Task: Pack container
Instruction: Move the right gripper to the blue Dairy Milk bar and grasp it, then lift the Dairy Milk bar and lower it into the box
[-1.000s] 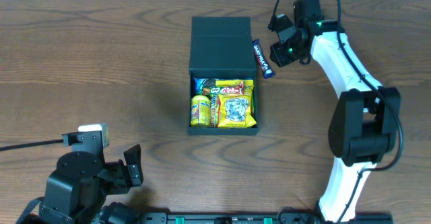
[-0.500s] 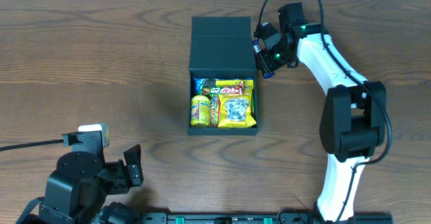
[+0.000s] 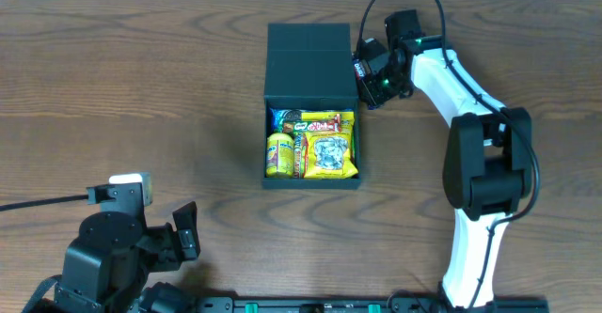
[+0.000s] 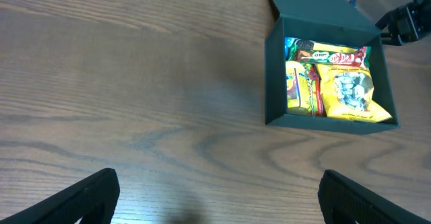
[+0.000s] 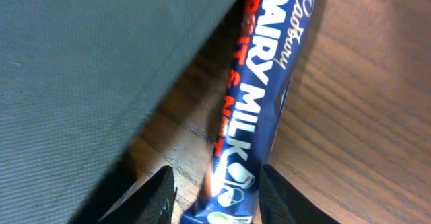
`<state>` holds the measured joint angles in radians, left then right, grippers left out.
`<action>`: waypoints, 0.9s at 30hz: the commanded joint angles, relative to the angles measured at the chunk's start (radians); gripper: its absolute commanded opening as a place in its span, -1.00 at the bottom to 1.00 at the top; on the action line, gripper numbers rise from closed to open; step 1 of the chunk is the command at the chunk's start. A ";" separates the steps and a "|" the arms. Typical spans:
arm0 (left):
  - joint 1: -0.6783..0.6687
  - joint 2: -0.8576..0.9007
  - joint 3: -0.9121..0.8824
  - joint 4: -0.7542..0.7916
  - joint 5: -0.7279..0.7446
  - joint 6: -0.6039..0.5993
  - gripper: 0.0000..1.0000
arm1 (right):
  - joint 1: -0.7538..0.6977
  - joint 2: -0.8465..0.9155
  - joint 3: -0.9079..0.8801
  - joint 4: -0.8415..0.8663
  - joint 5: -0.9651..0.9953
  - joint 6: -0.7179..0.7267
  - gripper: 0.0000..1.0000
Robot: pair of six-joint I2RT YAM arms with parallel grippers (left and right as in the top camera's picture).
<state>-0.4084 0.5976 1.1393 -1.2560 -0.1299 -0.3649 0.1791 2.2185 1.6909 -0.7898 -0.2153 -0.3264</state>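
I read the overhead view first: the wooden table (image 3: pixel 141 87) fills the frame, and the container (image 3: pixel 310 183) sits just toward 12 o'clock of centre. It is open, with its lid (image 3: pixel 310 59) folded flat on the 12 o'clock side. The right arm (image 3: pixel 489 163) rises from 5 o'clock and reaches to about 1 o'clock, which places the right gripper (image 3: pixel 372 73) against the 3 o'clock edge of the lid. The left gripper (image 4: pixel 215 207) is parked near 7 o'clock, well apart from the box, released and holding nothing. Snack packets (image 3: pixel 324 148) cover the box floor as far as I can see. The one loose item is a blue chocolate bar (image 5: pixel 259 109), lying on the table just beside the lid edge. In the right wrist view, the right gripper (image 5: pixel 219 197) is released, with one fingertip on each side of the bar's near end; I cannot confirm contact. I judge the step in hand to be grasping this bar. To do it well, I keep the finger (image 5: pixel 158 194) nearest the lid clear of the cardboard so it does not drag the flap. I then descend until both tips reach the table and close slowly across the wrapper's narrow width. I lift straight up before travelling toward 6 o'clock over the open compartment.
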 commanded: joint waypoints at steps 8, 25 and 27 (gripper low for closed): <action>0.004 -0.003 0.000 0.000 0.008 0.011 0.91 | 0.006 0.044 -0.007 -0.010 0.006 -0.015 -0.24; 0.004 -0.003 0.000 0.000 0.008 0.011 0.91 | 0.005 0.058 -0.007 -0.015 0.035 -0.010 -0.53; 0.004 -0.003 0.000 0.000 0.008 0.011 0.91 | 0.005 0.055 -0.005 -0.018 0.035 -0.006 -0.56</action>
<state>-0.4084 0.5976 1.1393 -1.2560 -0.1299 -0.3649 0.1791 2.2478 1.6909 -0.7986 -0.1837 -0.3286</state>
